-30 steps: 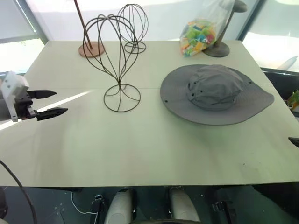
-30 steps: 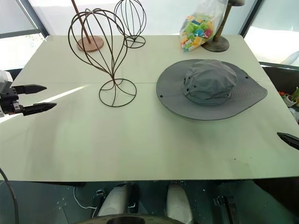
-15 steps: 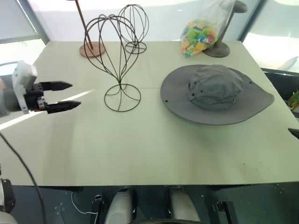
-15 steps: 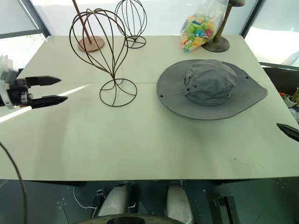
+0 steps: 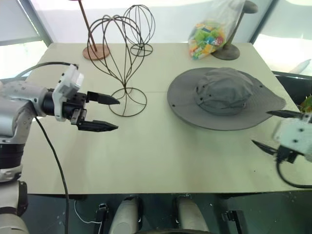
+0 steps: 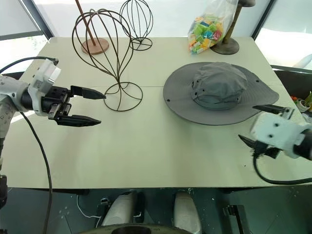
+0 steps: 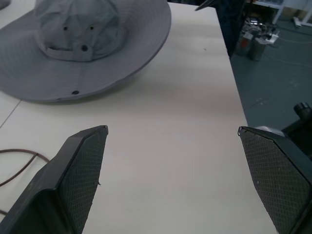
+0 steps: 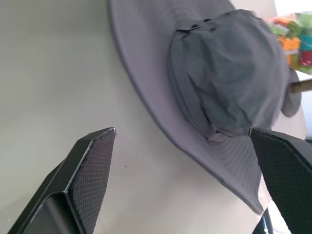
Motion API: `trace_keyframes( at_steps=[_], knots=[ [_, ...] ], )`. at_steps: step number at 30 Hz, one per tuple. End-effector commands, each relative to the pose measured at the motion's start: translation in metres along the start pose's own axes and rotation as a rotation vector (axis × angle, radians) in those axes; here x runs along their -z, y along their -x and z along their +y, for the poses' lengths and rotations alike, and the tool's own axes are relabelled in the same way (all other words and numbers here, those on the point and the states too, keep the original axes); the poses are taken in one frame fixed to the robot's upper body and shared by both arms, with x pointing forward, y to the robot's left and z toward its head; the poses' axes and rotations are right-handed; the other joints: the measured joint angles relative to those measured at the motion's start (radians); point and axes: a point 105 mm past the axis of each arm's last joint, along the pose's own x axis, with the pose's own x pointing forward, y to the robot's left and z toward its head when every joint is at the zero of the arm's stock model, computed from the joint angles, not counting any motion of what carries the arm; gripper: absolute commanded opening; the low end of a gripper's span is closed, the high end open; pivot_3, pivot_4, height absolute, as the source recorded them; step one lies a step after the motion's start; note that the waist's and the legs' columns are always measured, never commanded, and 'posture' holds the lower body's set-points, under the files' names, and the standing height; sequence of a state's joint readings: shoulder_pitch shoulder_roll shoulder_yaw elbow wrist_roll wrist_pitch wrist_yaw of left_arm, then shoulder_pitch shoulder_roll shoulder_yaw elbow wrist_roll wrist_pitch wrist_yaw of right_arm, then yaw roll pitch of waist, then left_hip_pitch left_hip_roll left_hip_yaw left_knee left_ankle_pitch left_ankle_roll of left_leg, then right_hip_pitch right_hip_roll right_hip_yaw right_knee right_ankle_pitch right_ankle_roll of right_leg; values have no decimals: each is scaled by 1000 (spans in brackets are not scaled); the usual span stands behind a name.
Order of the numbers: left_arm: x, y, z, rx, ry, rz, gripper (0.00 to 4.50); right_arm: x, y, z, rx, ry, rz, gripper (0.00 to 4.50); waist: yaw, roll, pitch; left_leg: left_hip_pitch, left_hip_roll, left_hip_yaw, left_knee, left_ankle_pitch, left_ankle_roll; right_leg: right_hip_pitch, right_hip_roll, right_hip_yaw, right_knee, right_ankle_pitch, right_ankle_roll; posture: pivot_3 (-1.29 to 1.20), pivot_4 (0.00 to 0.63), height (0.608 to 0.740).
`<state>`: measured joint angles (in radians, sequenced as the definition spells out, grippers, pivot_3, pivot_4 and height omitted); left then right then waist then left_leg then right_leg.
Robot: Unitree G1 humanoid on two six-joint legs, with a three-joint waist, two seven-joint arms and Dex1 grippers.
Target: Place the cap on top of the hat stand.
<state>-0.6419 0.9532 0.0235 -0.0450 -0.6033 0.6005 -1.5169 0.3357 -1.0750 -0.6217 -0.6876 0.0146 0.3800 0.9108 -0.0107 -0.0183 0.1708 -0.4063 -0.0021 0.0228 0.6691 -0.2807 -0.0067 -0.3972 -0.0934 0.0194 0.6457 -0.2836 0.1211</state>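
**Cap flat on the bench, both grippers wide apart and empty**

The cap (image 5: pixel 225 98) lay crown-up on the right half of the bench (image 5: pixel 156 156), its wide grey brim spread flat on the pale surface and small eyelet holes showing on the side of the crown. Nothing was touching it.

The hat stand (image 5: pixel 122 63) stood upright to the cap's left, well apart from it, its round wire base ring resting on the bench and its tulip-shaped head frame bare.

The left gripper (image 5: pixel 105 113) hovered over the bench just left of the stand's base ring, pointing toward the stand and the cap beyond. Its two black fingers (image 7: pixel 80 170) stood wide apart with nothing between them. The upper fingertip was well above the base ring and did not touch it.

The right gripper (image 6: pixel 258 124) was at the bench's right edge, just beside the near right part of the cap's brim. Its fingers (image 8: pixel 90 165) were also spread wide and held nothing, with the cap lying ahead of them in the right wrist view.

Along the far edge of the bench stood a smaller round wire stand (image 5: pixel 140 27), a brown rod on a disc base (image 5: pixel 92 46), and a clear bag of coloured pieces (image 5: pixel 208 36) leaning by a dark stand (image 5: pixel 229 48).
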Motion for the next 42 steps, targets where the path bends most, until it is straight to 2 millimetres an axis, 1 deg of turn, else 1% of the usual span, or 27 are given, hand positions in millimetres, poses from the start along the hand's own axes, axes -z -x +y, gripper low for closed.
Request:
trace_keyframes(
  at_steps=[1,5,7,12,17,21,23,25,26,30,31,34,37,38,40,42],
  knots=[
    [-4,-10,-5,50,-40,-6,4500,-5,-12,1,61,98,16,4462,0,0,0,0,0,0,0,0,0,0,0,0,0,0,0,0,150,739],
    [-6,-18,-4,73,-45,-20,4500,-1,-32,4,91,139,43,4462,-1,0,0,0,0,0,1,0,0,0,0,0,0,0,0,0,150,739],
    [-8,-20,-4,76,-48,-29,4500,1,-46,7,99,156,51,4462,-2,0,0,0,-1,0,1,0,0,0,1,0,0,0,0,0,150,739],
    [-11,-24,-3,75,-54,-44,4500,11,-78,11,121,143,82,4462,-2,0,0,0,-1,0,1,0,0,-1,1,1,0,0,0,0,150,739],
    [-12,-25,-3,64,-53,-53,4500,24,-102,10,138,146,114,4462,-2,0,0,-1,-1,0,1,0,0,-1,1,1,1,0,0,0,150,739],
    [-11,-27,-4,60,-53,-53,4500,28,-116,7,160,129,122,4462,-3,0,0,-1,-1,0,1,0,0,-1,1,1,1,0,0,0,150,739],
    [-12,-28,-5,57,-53,-54,4500,27,-121,7,157,114,116,3944,-3,0,0,-1,-1,0,1,0,0,-1,1,1,1,0,0,0,150,739],
    [-13,-28,-5,53,-54,-56,4500,26,-123,9,150,103,111,3160,-3,0,0,-1,-1,0,1,0,0,-1,2,1,1,0,0,0,150,739],
    [-13,-28,-4,51,-53,-56,4500,26,-123,10,150,100,110,2544,-3,0,0,-1,-1,0,1,0,0,-2,2,1,1,0,0,0,150,739],
    [-14,-28,-4,45,-55,-56,4500,26,-125,13,145,68,106,370,-3,0,0,-1,-1,0,1,0,0,-1,2,1,1,0,0,0,150,739],
    [-14,-28,-4,43,-55,-56,4500,26,-125,14,143,54,105,39,-3,0,0,-1,-1,0,1,0,0,-1,2,1,2,0,0,0,150,739],
    [-14,-28,-4,38,-55,-60,4500,24,-124,12,164,-23,90,39,-3,0,0,-1,-1,0,1,0,0,-1,2,1,2,0,0,0,150,739],
    [-15,-29,-3,23,-52,-72,4500,8,-122,0,213,-262,1,39,-3,0,0,0,0,0,1,0,0,-1,2,1,2,0,0,0,150,739],
    [-16,-30,-2,16,-52,-77,4500,3,-121,-3,217,-318,-26,39,-4,0,0,0,0,0,1,0,0,-2,2,1,2,0,0,0,150,739],
    [-19,-31,0,-13,-47,-105,4500,-12,-117,-18,230,-424,-109,39,-6,0,0,0,0,0,1,0,0,-2,2,1,2,0,0,0,150,739],
    [-21,-31,2,-49,-42,-130,4500,-26,-111,-40,260,-492,-188,39,-7,1,0,0,1,0,1,0,0,-2,2,1,3,0,0,0,150,739]
  ],
)
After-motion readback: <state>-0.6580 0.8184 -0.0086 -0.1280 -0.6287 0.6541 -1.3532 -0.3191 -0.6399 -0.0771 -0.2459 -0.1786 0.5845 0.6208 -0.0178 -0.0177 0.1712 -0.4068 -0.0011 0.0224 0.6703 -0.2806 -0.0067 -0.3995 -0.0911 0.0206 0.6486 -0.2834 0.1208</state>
